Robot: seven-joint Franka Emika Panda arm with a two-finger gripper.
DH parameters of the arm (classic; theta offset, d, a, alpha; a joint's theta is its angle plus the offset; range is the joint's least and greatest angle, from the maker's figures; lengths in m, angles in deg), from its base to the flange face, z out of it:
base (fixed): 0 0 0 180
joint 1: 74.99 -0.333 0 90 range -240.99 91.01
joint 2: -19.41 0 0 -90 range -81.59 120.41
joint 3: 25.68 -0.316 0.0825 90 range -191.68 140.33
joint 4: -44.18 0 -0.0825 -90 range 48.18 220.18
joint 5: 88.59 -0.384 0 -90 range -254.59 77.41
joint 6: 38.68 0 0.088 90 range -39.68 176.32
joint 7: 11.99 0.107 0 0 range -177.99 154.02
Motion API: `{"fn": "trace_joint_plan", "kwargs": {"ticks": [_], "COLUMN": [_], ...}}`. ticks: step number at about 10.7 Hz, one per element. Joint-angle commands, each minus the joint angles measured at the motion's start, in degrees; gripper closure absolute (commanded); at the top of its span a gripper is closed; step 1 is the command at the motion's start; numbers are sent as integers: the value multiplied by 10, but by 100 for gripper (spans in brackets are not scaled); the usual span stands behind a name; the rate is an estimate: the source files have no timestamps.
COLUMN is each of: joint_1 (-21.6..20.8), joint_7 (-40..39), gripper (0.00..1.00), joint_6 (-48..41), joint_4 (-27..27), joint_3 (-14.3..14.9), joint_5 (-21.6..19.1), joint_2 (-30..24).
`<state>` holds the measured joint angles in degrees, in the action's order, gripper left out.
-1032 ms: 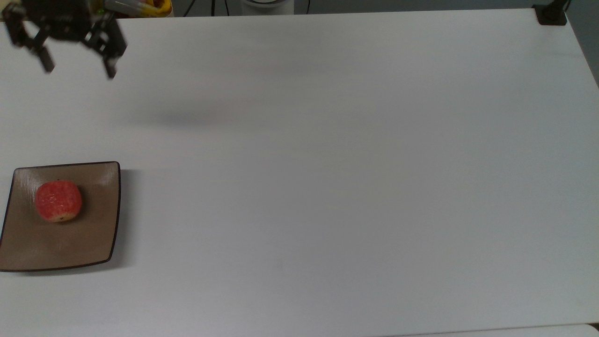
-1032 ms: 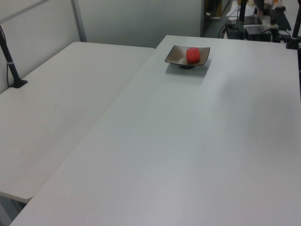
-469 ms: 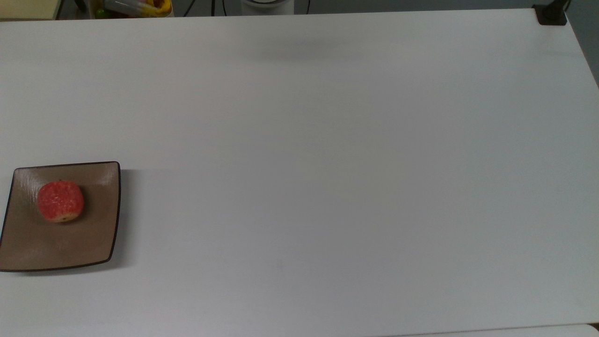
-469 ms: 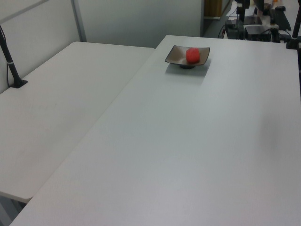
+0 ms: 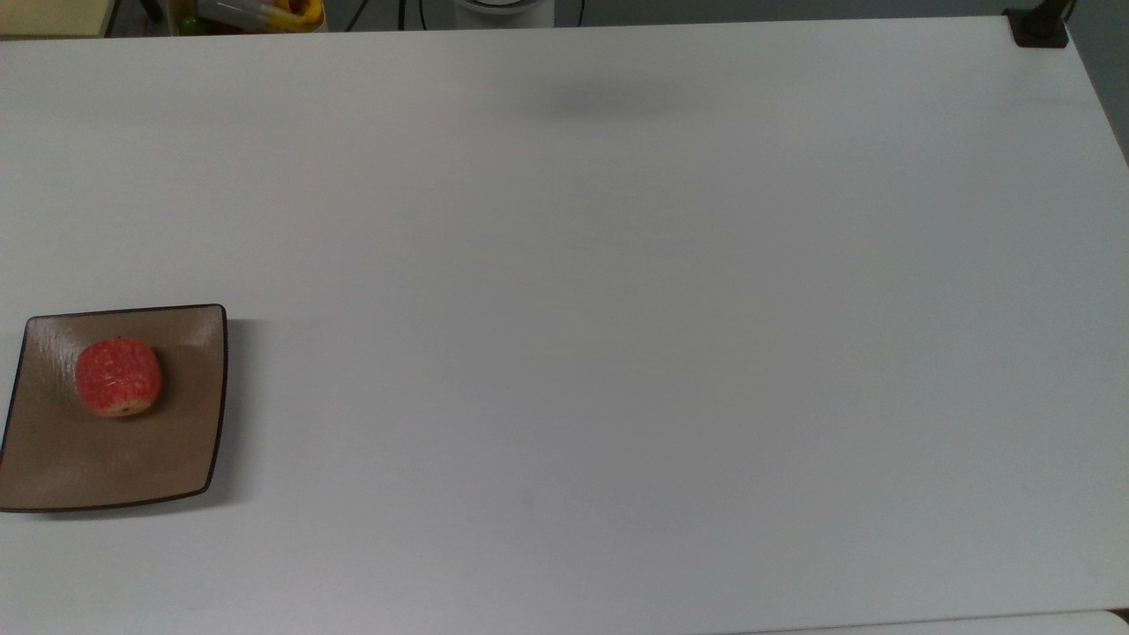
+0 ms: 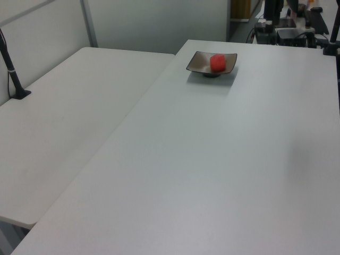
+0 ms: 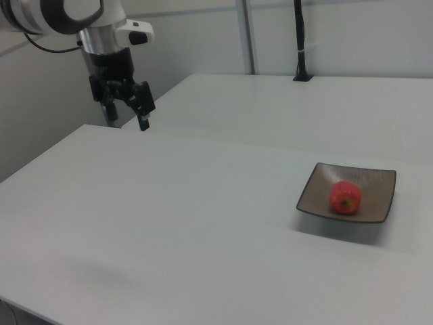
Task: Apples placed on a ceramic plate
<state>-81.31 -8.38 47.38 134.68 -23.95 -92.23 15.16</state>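
Note:
A small red apple (image 5: 118, 377) (image 6: 217, 62) (image 7: 345, 197) lies on its side on the square tan-brown plate (image 5: 132, 459) (image 6: 197, 62) (image 7: 375, 179), which sits at the top view's left edge. My gripper (image 7: 126, 118) hangs well above the table at the right view's far left, far from the plate. Its black fingers are spread open with nothing between them. The white arm above it runs out of the right view's top left corner.
The white table (image 5: 617, 309) stretches wide to the top view's right of the plate. A second white table (image 6: 69, 117) adjoins it. A black post with a clamp foot (image 5: 1041, 26) (image 6: 13, 74) (image 7: 301, 40) stands at a corner. Clutter (image 5: 256, 11) lies beyond the far edge.
The gripper left the top view's upper left corner, and its shadow slid right along the far edge. The apple shifted slightly on the plate.

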Motion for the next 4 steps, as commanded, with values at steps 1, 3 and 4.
{"fn": "trace_joint_plan", "kwargs": {"ticks": [1, 3, 4], "joint_1": [-8, -8, -8], "joint_7": [-3, -3, -3], "gripper": [0, 0, 0], "joint_6": [103, 107, 107], "joint_4": [40, 41, 41], "joint_3": [13, 13, 13], "joint_5": [-8, -7, -7], "joint_2": [-8, -8, -8]}}
